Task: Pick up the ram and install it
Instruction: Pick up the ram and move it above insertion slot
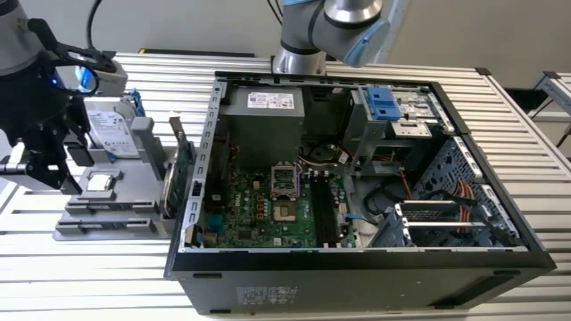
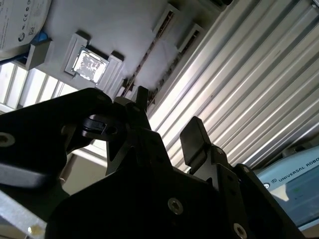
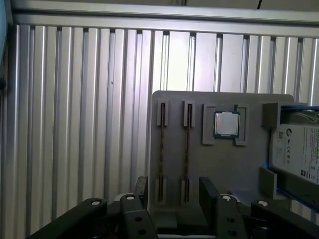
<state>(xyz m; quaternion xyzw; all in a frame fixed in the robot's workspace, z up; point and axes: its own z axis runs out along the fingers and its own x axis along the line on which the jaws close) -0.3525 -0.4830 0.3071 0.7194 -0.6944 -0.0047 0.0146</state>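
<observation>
**Two sticks between wide-open fingers**

The end effector (image 3: 175, 194) hangs spread and empty over the grey holder (image 3: 229, 164) on the slatted surface (image 3: 75, 124). The ram (image 3: 162, 149) stands edge-up along the holder's edge farthest from the hard drive (image 3: 299, 149), with a second stick (image 3: 187, 149) just beside it. An off-centre close could pinch both sticks, or tilt one in its slot.

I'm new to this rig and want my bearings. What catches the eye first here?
The open computer case, motherboard exposed, dominates the exterior view's middle. At that view's left the black gripper, jaws open, hangs over a grey holder with two ram sticks standing in slots.
</observation>
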